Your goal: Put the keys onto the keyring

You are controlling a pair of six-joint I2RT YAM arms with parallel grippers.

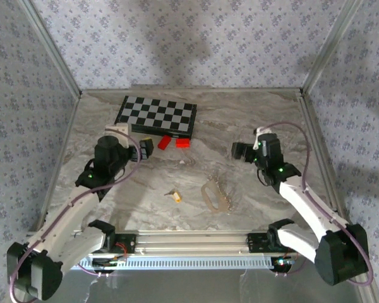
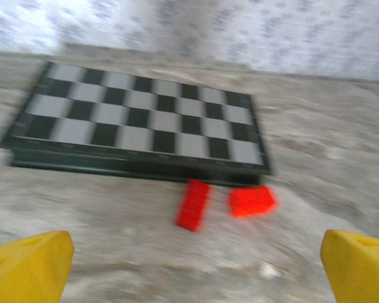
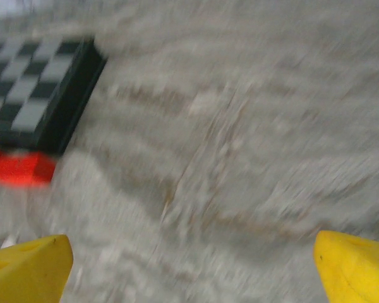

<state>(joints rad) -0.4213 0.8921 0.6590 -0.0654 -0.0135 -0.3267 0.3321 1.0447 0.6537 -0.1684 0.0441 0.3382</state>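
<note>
Plainly, both grippers stood open and empty above the counter [image 1: 114,189]. In the left wrist view the left gripper's [image 1: 145,146] yellow fingers [image 2: 28,268] sat wide apart with nothing between them, and the right gripper's [image 1: 239,150] fingers [image 3: 25,268] were spread the same way over bare marbled surface.

The key [image 1: 175,196] lay flat on the counter, toward the near edge and between the two arms. Its yellow-orange head was at the near-right end, and its pale shank pointed away to the far left, as far as so small a thing could be read. The keyring [image 1: 213,194] lay just beside it on the right, apart from it, its loop slanting from far-left to near-right with the chain tangle along its right side.

Both things lay nearer the arm bases than either gripper. The left gripper faced the chessboard [image 2: 139,126] and the two red blocks [image 2: 192,205], away from the key. The left gripper was the closer one to the key and the right gripper the closer one to the keyring. So the coming reach likely called for each arm to draw back and drop toward the middle.
</note>
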